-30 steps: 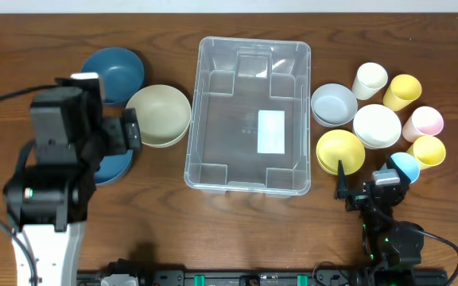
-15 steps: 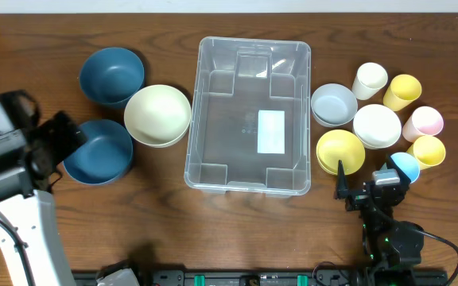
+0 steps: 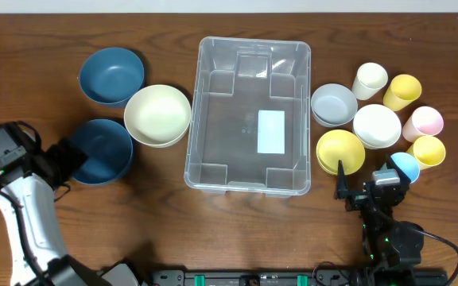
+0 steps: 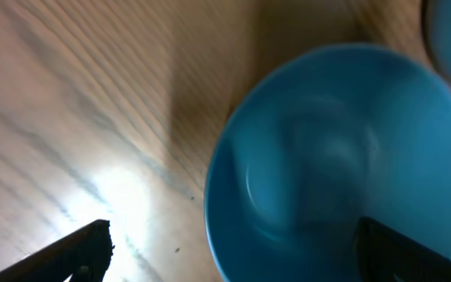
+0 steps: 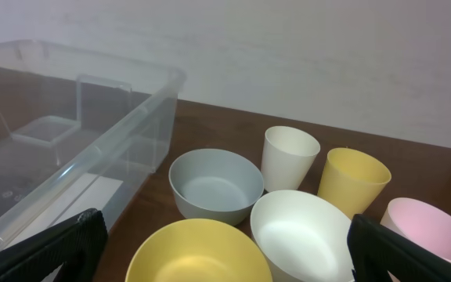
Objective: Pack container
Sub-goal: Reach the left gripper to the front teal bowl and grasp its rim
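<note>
Clear plastic rectangular container (image 3: 229,111) sits at frame centre, empty. Left gripper (image 3: 64,156) is spread wide at the lower-left dark blue round bowl (image 3: 99,151). Right gripper (image 3: 366,179) is spread wide at lower right, holding nothing. Risk: a finger clips the rim and the bowl skids.

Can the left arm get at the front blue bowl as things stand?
Probably yes. The left gripper is open right at the left rim of the front blue bowl, with nothing between them. The cream bowl sits on the bowl's other side, out of the way.
</note>
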Controlling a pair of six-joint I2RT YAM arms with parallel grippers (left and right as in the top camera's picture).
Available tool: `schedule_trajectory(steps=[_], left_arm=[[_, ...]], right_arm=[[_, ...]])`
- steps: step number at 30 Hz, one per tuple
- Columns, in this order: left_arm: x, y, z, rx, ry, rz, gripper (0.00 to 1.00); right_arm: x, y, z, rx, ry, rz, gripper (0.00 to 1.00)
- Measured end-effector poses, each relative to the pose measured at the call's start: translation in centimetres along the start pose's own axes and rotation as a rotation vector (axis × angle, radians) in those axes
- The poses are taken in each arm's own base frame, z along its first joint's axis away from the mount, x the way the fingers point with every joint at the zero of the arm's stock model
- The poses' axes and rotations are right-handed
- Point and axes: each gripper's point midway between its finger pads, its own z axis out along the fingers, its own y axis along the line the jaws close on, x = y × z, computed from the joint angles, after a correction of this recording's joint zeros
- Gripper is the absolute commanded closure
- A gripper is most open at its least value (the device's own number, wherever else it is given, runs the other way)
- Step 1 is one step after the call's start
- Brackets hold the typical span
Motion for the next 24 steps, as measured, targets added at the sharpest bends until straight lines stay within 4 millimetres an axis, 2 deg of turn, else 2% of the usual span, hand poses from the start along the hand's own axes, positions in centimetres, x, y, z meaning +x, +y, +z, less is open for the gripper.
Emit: schedule_trajectory(steps=[3, 6, 7, 9, 10, 12, 17, 24], left_arm=[[0.5, 0.1, 1.3, 0.001, 0.026, -0.002, 0.0], [0.6, 0.2, 2.8, -0.002, 0.051, -0.005, 0.08], [0.7, 0.3, 3.4, -0.004, 0.063, -0.008, 0.17], [0.9, 0.4, 4.6, -0.011, 0.087, -0.011, 0.49], [1.1, 0.6, 5.3, -0.015, 0.102, -0.009, 0.62], [1.6, 0.8, 6.1, -0.024, 0.13, -0.009, 0.75], [2.1, 1.0, 6.7, -0.029, 0.148, -0.004, 0.93], [2.4, 1.0, 5.9, -0.034, 0.161, -0.001, 0.94]], right_arm=[[0.0, 0.0, 0.0, 0.0, 0.0, 0.0, 0.01], [0.0, 0.0, 0.0, 0.0, 0.0, 0.0, 0.01], [0.0, 0.0, 0.0, 0.0, 0.0, 0.0, 0.01], [0.0, 0.0, 0.0, 0.0, 0.0, 0.0, 0.01], [0.0, 0.0, 0.0, 0.0, 0.0, 0.0, 0.01], [0.0, 0.0, 0.0, 0.0, 0.0, 0.0, 0.01], [0.0, 0.0, 0.0, 0.0, 0.0, 0.0, 0.01], [0.0, 0.0, 0.0, 0.0, 0.0, 0.0, 0.01]])
